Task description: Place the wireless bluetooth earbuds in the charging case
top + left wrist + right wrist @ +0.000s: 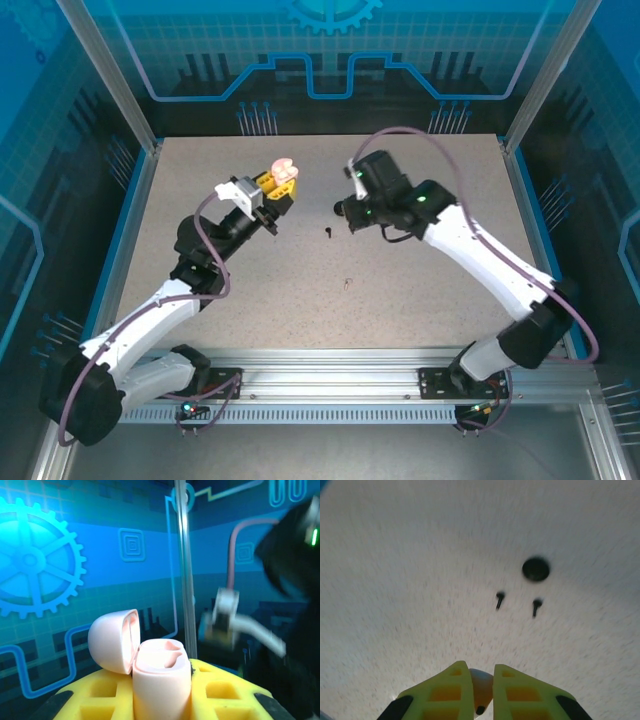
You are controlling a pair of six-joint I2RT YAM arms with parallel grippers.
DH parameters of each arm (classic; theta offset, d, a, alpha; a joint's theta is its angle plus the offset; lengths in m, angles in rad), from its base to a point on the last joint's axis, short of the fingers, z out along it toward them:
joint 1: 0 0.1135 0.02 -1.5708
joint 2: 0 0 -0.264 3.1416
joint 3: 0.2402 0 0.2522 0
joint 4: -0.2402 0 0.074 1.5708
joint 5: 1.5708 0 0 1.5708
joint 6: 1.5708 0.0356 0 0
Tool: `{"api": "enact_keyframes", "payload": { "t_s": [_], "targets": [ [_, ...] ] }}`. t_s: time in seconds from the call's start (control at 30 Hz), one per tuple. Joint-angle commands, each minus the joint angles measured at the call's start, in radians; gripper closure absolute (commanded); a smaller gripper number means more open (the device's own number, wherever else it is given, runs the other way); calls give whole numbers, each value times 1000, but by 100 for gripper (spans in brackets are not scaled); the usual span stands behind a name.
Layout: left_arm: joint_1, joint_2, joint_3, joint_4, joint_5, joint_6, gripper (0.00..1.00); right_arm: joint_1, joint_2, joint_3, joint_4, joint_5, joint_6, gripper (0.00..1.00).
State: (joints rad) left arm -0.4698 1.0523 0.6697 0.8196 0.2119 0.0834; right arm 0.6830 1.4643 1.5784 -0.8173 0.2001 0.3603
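Observation:
My left gripper (277,189) is raised over the table's back left, shut on a pale pink charging case (161,680). The case stands upright between the yellow fingers (95,700), its lid (113,639) hinged open to the left. Both sockets look empty. My right gripper (481,682) is shut on a pale earbud (481,690), held above the table. Below it lie two black earbuds (499,599) (536,605), near a round black case (535,569). From above, one black earbud (328,232) and a pale earbud (347,284) lie on the table.
The speckled table (420,300) is fenced by aluminium posts and blue patterned walls. The right arm (295,580) shows blurred at the right of the left wrist view, close to the held case.

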Motion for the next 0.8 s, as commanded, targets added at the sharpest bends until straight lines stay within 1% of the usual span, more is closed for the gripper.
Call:
{"api": "enact_keyframes", "payload": {
  "t_s": [0.0, 0.17, 0.33, 0.43, 0.77],
  "targets": [
    [-34, 11, -22, 50, 31, 61, 100, -8, -62, 79, 19, 23, -73, 89],
    [-80, 31, -25, 55, 8, 105, 100, -5, -114, 135, 118, -31, -123, 88],
    [-116, 80, -21, 98, -1, 137, 100, 20, -156, 115, 238, -114, -158, 87],
    [-126, 116, -8, 126, -3, 131, 100, 52, -169, 98, 285, -125, -177, 87],
    [-136, 167, 15, 162, -4, 106, 100, 137, -151, 63, 310, -127, -231, 86]
  ]
}}
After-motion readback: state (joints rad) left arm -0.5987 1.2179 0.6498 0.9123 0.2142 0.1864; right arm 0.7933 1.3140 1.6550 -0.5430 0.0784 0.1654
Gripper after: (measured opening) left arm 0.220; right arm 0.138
